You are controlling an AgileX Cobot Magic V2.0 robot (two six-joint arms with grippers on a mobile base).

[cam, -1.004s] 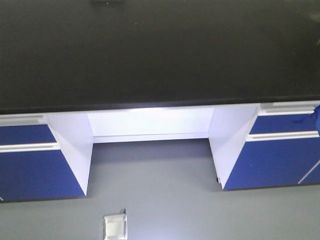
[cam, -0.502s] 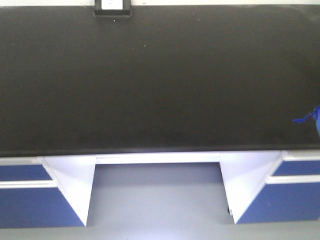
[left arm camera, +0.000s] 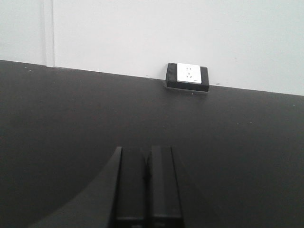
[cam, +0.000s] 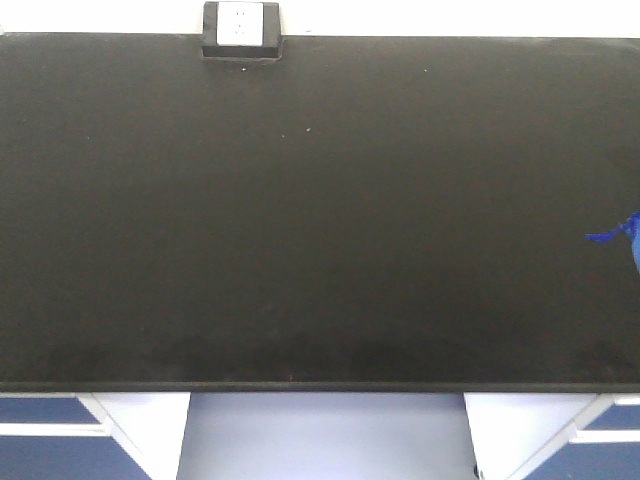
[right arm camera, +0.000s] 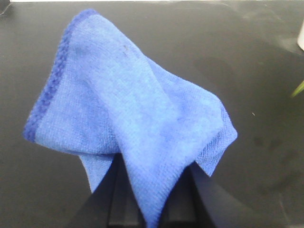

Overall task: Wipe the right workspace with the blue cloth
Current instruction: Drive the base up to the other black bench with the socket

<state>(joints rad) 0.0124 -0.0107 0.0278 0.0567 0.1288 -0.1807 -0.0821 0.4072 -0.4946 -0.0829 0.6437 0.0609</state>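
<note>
Base rolls in, counter (cam: 320,220) w/ box (cam: 240,30) at back now fills view; right claw (right arm camera: 151,199) pinches blue cloth (right arm camera: 133,123), left claw (left arm camera: 146,183) closed, empty, so ready to wipe.

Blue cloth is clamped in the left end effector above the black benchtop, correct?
No. The royal-blue fabric cloth is clamped in the right end effector, per the right wrist view; the left end effector is shut and empty. The cloth is above the matte black benchtop.
</note>
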